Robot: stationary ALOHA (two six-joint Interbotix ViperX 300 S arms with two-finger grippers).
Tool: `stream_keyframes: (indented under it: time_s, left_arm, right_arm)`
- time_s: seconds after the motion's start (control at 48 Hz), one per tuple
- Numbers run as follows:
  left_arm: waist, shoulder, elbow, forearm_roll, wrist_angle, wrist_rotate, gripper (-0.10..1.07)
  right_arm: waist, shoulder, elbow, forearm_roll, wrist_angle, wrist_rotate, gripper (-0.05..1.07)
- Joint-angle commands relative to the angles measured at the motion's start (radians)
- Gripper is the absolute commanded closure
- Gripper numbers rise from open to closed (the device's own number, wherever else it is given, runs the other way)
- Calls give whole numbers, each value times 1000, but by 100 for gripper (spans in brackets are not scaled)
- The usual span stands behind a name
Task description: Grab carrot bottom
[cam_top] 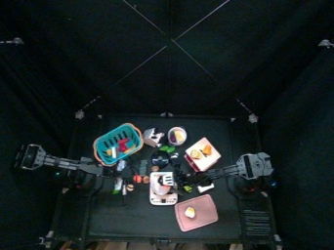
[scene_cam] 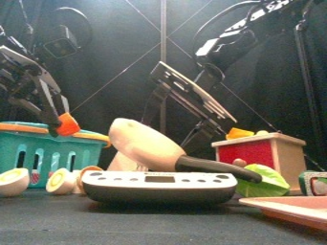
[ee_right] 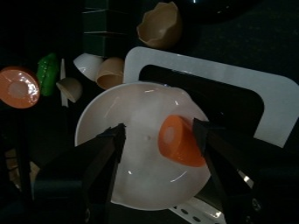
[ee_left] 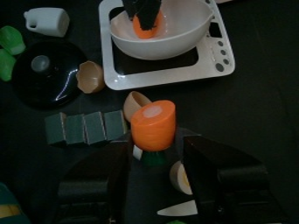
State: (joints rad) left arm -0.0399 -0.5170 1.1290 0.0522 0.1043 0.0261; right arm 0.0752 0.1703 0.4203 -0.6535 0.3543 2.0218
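My left gripper (ee_left: 153, 144) is shut on an orange carrot piece (ee_left: 152, 125) with a bit of green at its lower end. It holds the piece above the table, left of the white tray (ee_left: 216, 66); the piece also shows in the front view (scene_cam: 67, 124). A second orange carrot piece (ee_right: 177, 141) lies in the white bowl (ee_right: 128, 131) on that tray. My right gripper (ee_right: 156, 140) is open just over the bowl, its jaws on either side of this piece, which lies close to one jaw. The left wrist view shows this gripper's black fingers (ee_left: 145, 9) above the piece (ee_left: 145, 28).
A green basket (cam_top: 117, 143) stands at the back left and a red box (scene_cam: 255, 150) at the right. A pink plate (cam_top: 196, 212) lies at the front. Egg halves (ee_left: 89, 76), grey blocks (ee_left: 86, 128), a black lid (ee_left: 45, 77) and a white cup (ee_left: 47, 17) lie beside the tray.
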Motion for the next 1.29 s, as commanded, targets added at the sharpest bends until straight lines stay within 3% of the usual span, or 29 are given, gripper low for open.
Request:
stream_keyframes:
  time_s: [0.0, 0.312, 0.438, 0.562, 0.75, 0.917, 1.125, 1.271]
  left_arm:
    - [5, 0, -9, 3, -9, -2, 22]
    - [5, -2, -9, 2, -9, 0, 22]
    - [5, 0, -9, 3, -9, 0, 22]
    - [5, 0, -9, 3, -9, -2, 22]
    - [5, -2, -9, 3, -9, -2, 22]
    - [5, 0, -8, 2, -9, -2, 22]
    - [5, -2, 0, 2, -9, -2, 22]
    - [5, -2, 0, 0, -9, -2, 22]
  right_arm:
    - [6, -21, -41, -18, 8, -3, 9]
    - [11, -35, -72, -86, 15, -6, 9]
    - [14, -66, -63, -123, 20, -72, 9]
    - [14, -100, -58, -26, 86, -169, 9]
    - [20, -120, -92, 247, 249, -430, 9]
    - [21, -67, -175, 430, 265, -632, 9]
    - [35, 18, -270, 445, 337, -673, 9]
    - [52, 37, -308, 391, 434, -695, 9]
